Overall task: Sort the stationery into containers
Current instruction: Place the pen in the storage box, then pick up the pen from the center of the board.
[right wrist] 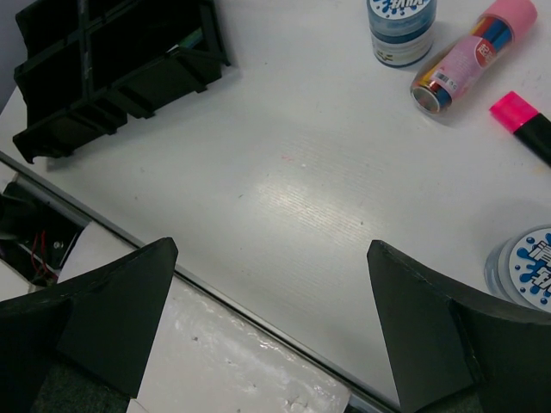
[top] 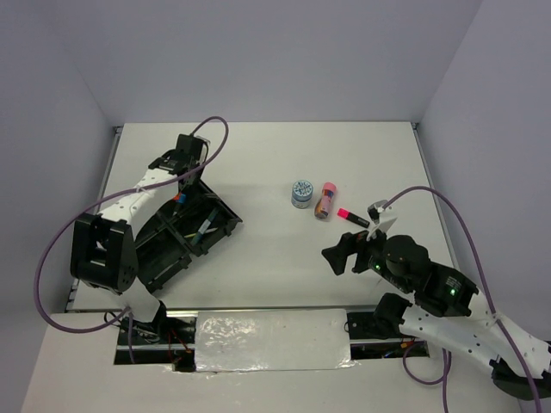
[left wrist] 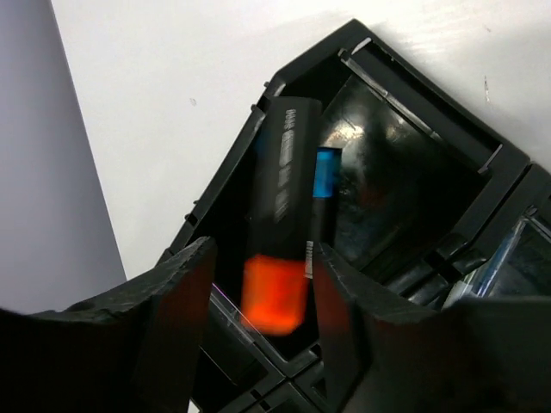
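Black glossy plastic organiser tray (top: pixel 168 254), at the table's left, is holding one blue-capped black highlighter (left wrist: pixel 325 172); one blurred orange-capped highlighter (left wrist: pixel 280 224) is showing between parted left jaws. Right jaws are gaping near two round blue-white tubs, one pink-orange tube (right wrist: pixel 469 56) and one pink-capped highlighter (right wrist: pixel 525 120).

The white table (top: pixel 258 163) carries a black organiser tray (top: pixel 225 225) at left; mid-right lie a lidded tub (top: pixel 302 192), a pink-orange tube (top: pixel 325 200) just beside it, and a pink-capped highlighter (top: pixel 352 217)

Left hand (left wrist: pixel 263 258) stretched forward, slightly parted, right hand (right wrist: pixel 271 249) higher, spread wide
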